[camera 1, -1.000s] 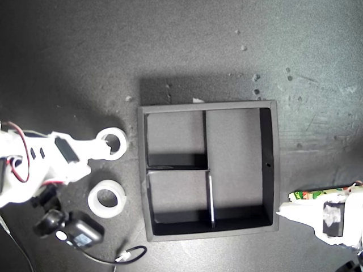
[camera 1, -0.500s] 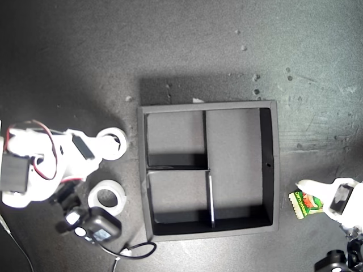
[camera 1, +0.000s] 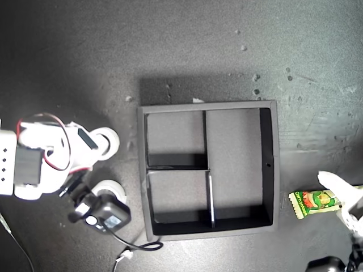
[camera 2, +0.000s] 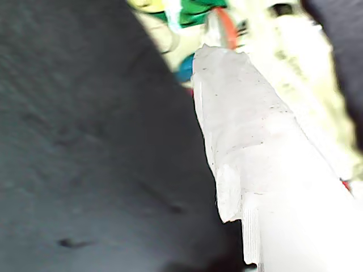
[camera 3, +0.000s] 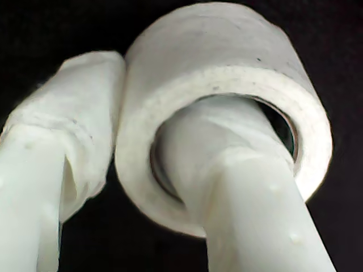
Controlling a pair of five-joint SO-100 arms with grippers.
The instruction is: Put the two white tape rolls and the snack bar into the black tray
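At the exterior view's left, my second gripper clamps one small white tape ring beside the empty square matte black tray; the green-and-white snack packet lies at its right, apparently touching my first gripper, whose jaw state I cannot tell.

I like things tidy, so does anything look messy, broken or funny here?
Nothing looks broken or spilled. The black tray sits flat with nothing in it yet. My second gripper has one white tape roll by its wall, one finger through the hole. The snack bar lies flat beside the tray, slightly askew.
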